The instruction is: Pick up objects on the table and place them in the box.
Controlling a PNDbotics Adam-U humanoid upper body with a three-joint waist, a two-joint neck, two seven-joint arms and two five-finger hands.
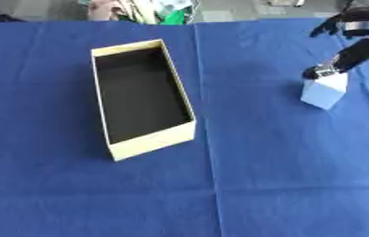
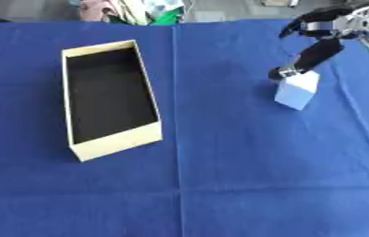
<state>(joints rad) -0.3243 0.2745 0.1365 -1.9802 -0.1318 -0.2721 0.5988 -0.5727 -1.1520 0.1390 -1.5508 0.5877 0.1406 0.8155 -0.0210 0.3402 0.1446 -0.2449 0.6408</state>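
Note:
An open cream box (image 1: 151, 143) with a dark inside lies left of centre on the blue cloth, long side running away from me. At the right sits a small white block (image 1: 325, 92), tilted on the cloth. My right hand (image 2: 315, 53) comes in from the upper right corner. One dark digit reaches down and hovers above the block's upper left corner. The other fingers (image 2: 302, 26) arch above, apart from the block, and nothing lies between them. The inside of the box looks bare. My left hand shows in neither view.
The blue cloth (image 1: 284, 185) covers the whole table, with fold lines crossing it. Green and white clutter (image 1: 167, 14) lies beyond the far edge, behind the box.

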